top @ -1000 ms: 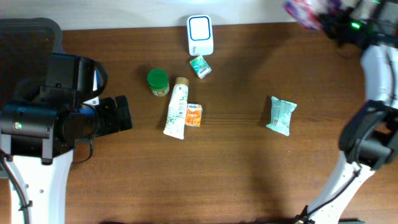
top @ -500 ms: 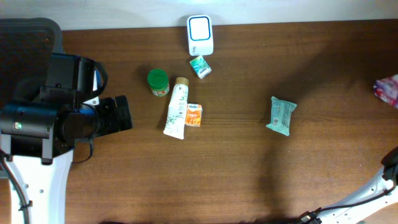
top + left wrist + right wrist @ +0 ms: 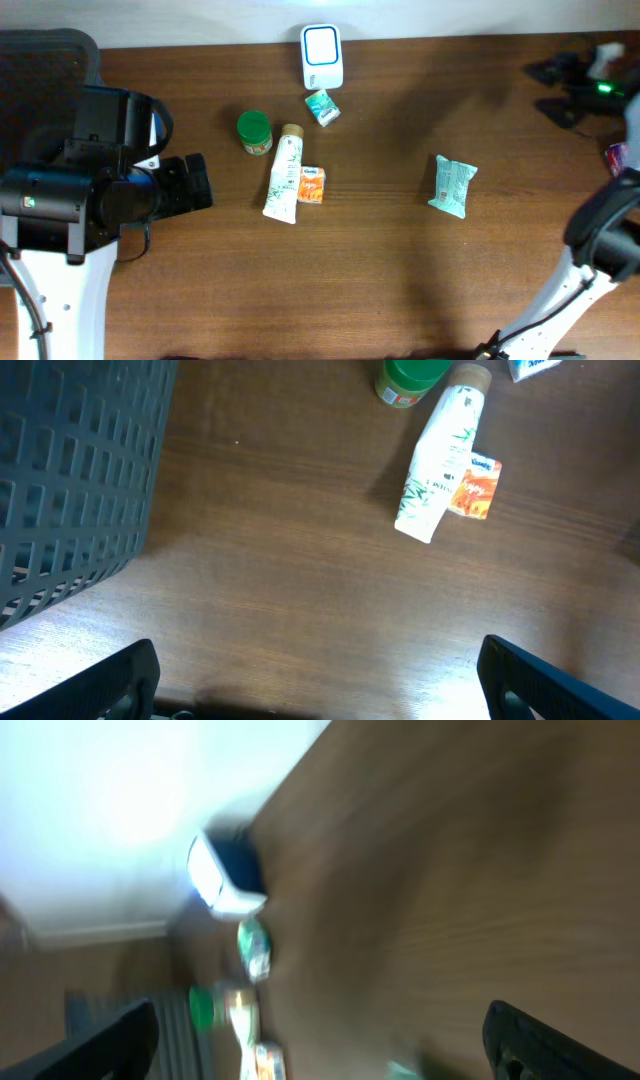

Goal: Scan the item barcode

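Scanner at table rear; jar, tube, sachet clustered before it; pouch right.

Overhead: even, moderate light; soft broad shadows on the tabletop toward its far right corner, where the right claw is smeared. Left wrist: sharp, pale sheen on wood. Right wrist: heavy motion blur, background overexposed.

The left arm stands at the left edge of the overhead view: white lower link, dark wrist assembly above it, pointing right. The left gripper has its jaws spread wide. In the left wrist view its fingertips sit at the bottom corners, nothing between them. The right arm rises as a white link from the lower edge, dark elbow bent, forearm reaching toward the far right corner. The right gripper points left, jaws parted and empty. The right wrist view is blurred.
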Motion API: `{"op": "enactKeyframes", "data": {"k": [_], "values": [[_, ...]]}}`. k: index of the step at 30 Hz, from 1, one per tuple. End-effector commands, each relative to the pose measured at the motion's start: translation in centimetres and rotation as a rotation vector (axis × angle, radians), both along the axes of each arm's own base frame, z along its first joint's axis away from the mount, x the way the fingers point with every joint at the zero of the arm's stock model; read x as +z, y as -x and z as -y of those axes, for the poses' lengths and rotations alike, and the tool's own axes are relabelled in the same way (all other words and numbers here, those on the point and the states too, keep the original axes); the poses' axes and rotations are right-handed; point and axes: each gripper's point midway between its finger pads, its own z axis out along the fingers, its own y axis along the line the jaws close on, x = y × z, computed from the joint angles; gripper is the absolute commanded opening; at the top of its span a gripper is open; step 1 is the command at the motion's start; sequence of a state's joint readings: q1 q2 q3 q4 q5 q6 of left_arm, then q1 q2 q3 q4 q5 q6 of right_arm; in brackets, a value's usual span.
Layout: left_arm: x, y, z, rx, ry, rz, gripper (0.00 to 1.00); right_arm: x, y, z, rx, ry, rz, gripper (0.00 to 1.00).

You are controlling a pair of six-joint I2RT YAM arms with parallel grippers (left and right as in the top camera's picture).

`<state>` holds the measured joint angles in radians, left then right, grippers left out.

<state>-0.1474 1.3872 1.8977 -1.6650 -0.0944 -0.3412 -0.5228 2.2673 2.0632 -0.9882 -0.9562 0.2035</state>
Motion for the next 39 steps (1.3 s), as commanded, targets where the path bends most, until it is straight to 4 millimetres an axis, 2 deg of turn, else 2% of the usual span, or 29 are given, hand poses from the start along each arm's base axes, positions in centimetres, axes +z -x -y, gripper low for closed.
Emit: {"op": "enactKeyframes", "data": {"k": [1,5,8,11,13,14,17,18,20,22,27,31,36,39], "values": [[0.3,0.3,-0.1,0.011,0.003,0.013,0.99,1.0,-1.1,-10.2,0.286,0.197,0.105,0.99],[0.3,0.3,-0.1,0.011,0.003,0.013,0.99,-2.3,-2.0,-17.8,0.403,0.501,0.033,0.99],[0.3,0.3,-0.1,0.011,0.003,0.013,0.99,-3.2,-2.6,-24.3,0.487,0.663,0.082,0.99],[0.3,0.3,-0.1,0.011,0.003,0.013,0.99,-3.8,-3.1,-29.6,0.529,0.800,0.156,0.99],[0.3,0.3,-0.1,0.011,0.003,0.012,0.99,-3.8,-3.4,-31.4,0.519,0.898,0.187,0.97],[0.3,0.3,-0.1,0.011,0.003,0.012,0.99,-4.0,-3.5,-32.1,0.512,0.944,0.197,0.90],[0.3,0.3,-0.1,0.011,0.002,0.011,0.99,-5.0,-3.5,-35.2,0.542,0.977,0.245,0.85],[0.3,0.3,-0.1,0.011,0.003,0.010,0.99,-5.2,-3.6,-35.8,0.557,0.982,0.261,0.83],[0.3,0.3,-0.1,0.011,0.003,0.010,0.99,-6.1,-3.8,-37.2,0.582,0.988,0.293,0.68],[0.3,0.3,-0.1,0.011,0.003,0.010,0.99,-7.0,-4.4,-37.8,0.579,0.985,0.309,0.58],[0.3,0.3,-0.1,0.011,0.003,0.010,0.99,-10.1,-4.6,-38.8,0.609,0.967,0.296,0.56],[0.3,0.3,-0.1,0.011,0.002,0.010,0.99,-11.7,-4.5,-39.6,0.644,0.981,0.307,0.52],[0.3,0.3,-0.1,0.011,0.003,0.010,0.99,-13.5,-4.4,-39.5,0.670,0.992,0.291,0.50],[0.3,0.3,-0.1,0.011,0.002,0.010,0.99,-15.1,-3.5,-38.9,0.699,1.001,0.233,0.38]]}}
